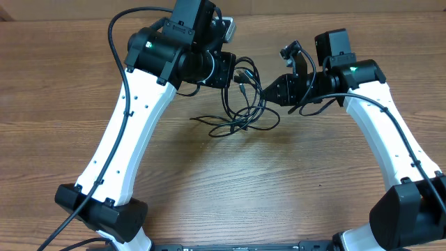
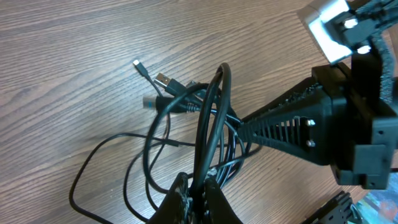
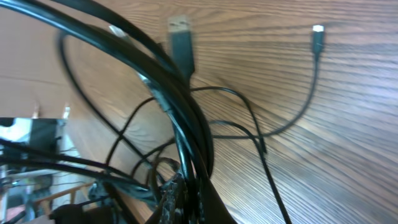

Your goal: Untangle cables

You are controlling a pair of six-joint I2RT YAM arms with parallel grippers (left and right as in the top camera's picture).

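TANGLE HELD TWO WAYS: Closest to your left wrist camera, the left gripper [image 2: 194,199] has its jaws pinched together on a few strands of the cables [image 2: 210,106], which rise from its fingers in a tall, narrow loop. Just behind that loop, the right gripper [image 2: 240,127] comes in from the side, its jaws clamped on the same bundle where several strands cross. The knot hangs between your two arms, partly lifted, while slack loops trail onto the table [image 2: 62,43] on the side nearer the robot's base. Farther out, a flat USB plug [image 2: 165,79] hangs in the air against the bundle, and beyond it a small plug [image 2: 137,64] sits free at the end of its own thin lead.

Expect these cords to feel light and limp, with smooth jackets likely to slip through the pads if the grip is loose. They carry no weight worth worrying about, but a hard pull apart would probably cinch the crossings tighter rather than open them. The plugs are the only stiff parts and the likeliest to snag inside a loop. Your better hold looks to be a single strand just behind a free plug, not the thick middle of the bundle, so one end can be threaded back out.
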